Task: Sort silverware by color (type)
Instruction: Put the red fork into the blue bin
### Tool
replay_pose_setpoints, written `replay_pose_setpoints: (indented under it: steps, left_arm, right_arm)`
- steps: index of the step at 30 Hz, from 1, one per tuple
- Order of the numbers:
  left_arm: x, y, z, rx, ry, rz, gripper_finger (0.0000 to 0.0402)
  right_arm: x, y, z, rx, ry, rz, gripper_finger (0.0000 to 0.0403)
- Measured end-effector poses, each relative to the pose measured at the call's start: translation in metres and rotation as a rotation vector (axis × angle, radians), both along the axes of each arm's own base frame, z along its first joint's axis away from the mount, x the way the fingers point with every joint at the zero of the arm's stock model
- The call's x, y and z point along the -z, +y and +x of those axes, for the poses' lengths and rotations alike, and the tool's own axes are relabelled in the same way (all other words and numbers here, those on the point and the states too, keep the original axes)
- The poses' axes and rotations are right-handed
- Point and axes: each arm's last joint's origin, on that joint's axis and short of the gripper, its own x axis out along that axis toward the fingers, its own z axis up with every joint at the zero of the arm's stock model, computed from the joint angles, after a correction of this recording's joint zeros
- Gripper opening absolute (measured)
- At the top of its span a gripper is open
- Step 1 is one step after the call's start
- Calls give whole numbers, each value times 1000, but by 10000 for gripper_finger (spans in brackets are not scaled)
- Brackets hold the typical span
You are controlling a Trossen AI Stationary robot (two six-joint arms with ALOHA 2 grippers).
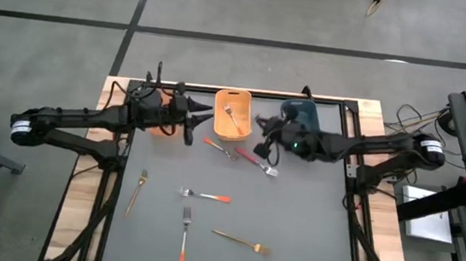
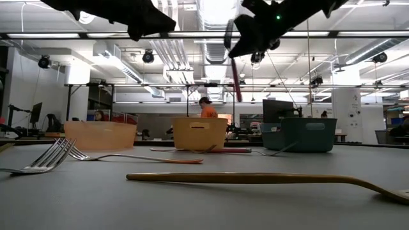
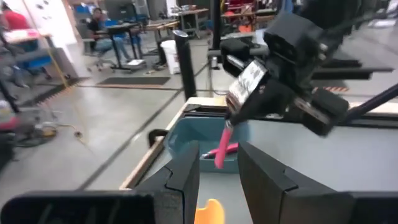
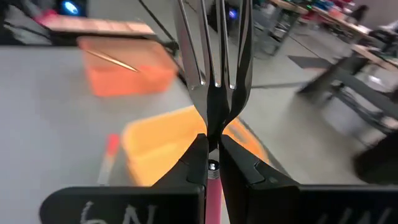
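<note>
The right tool (image 4: 212, 163) pinches a pink-handled, silver-tined fork (image 4: 214, 56) above the bench (image 1: 310, 215), at about one o'clock near the teal bin (image 1: 301, 113). Sorting seems partly done: one fork lies in the yellow bin (image 1: 233, 113), six loose. The orange bin's (image 1: 161, 115) contents are hidden beneath the half-spread, empty left tool (image 3: 217, 171).

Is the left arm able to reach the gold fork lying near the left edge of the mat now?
Probably yes. The left gripper holds nothing, and the gold fork lies alone on bare mat on its side, with nothing between them.
</note>
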Motion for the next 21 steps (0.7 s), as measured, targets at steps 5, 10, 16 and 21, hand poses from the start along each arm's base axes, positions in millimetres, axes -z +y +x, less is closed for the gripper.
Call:
replay_pose_setpoints:
  steps: [5,10,16,21]
  left_arm:
    - [0,2,-1,-62,31,86,91]
    - [1,4,-2,-119,80,169,91]
    - [3,5,-2,-151,131,230,91]
    - [8,5,-3,-144,183,237,91]
  right_arm:
    - [-15,-33,-12,76,65,-24,13]
    - [-19,-65,-16,73,125,79,13]
    - [-21,-92,-18,158,283,214,13]
    - [-23,-101,-14,216,427,308,13]
